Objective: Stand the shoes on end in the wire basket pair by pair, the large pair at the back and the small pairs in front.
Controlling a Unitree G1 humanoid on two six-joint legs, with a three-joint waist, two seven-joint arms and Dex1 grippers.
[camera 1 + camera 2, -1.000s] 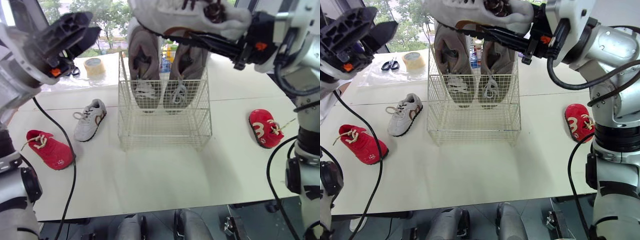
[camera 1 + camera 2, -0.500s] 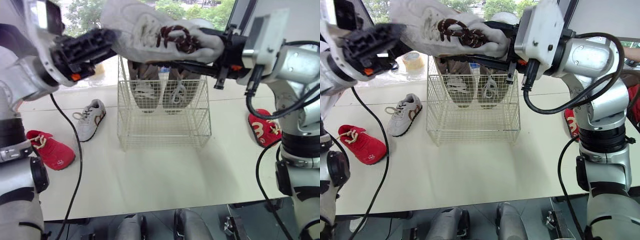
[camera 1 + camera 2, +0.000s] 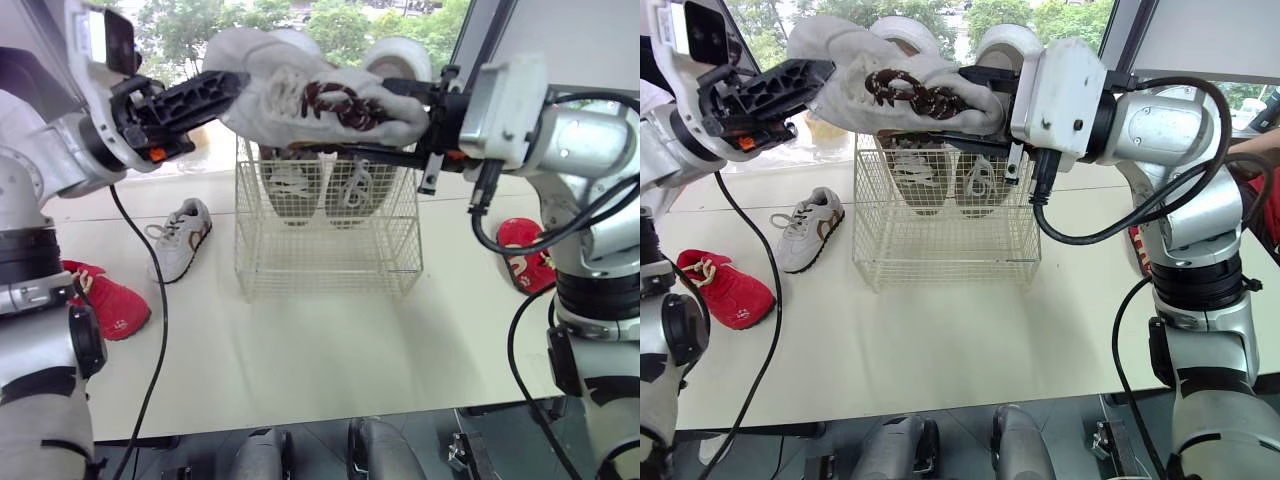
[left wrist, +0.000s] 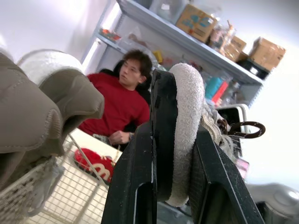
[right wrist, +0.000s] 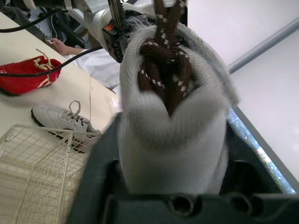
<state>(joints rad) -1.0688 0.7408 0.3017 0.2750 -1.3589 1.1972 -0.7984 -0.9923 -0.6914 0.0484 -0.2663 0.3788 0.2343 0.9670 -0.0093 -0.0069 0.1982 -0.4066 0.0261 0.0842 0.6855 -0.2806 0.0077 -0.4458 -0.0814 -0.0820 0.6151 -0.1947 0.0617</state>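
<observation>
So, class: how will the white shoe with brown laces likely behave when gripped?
The white shoe looks fuzzy and soft, so it probably squashes when gripped. Its brown laces seem floppy and might snag the wire basket.

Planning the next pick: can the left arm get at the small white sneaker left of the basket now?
Probably not yet: the left gripper is shut on the brown-laced shoe above the wire basket. Nothing covers the small white sneaker otherwise.
</observation>
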